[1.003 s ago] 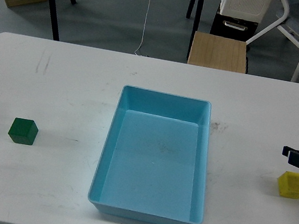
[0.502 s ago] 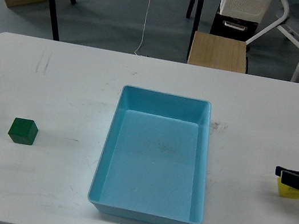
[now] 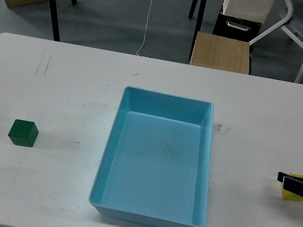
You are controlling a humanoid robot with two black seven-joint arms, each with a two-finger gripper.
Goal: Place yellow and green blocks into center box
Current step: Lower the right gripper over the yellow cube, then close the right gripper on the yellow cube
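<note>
At the table's right edge, the right hand point(image 3: 294, 182) has dropped lower over the yellow block point(image 3: 292, 195).

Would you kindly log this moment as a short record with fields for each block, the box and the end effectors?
yellow block: on table, right of box, between right end effector fingers
right end effector: at the yellow block, grip state unclear
green block: on table, left of box, untouched
blue box: centre of table, empty
left end effector: not in view
</note>
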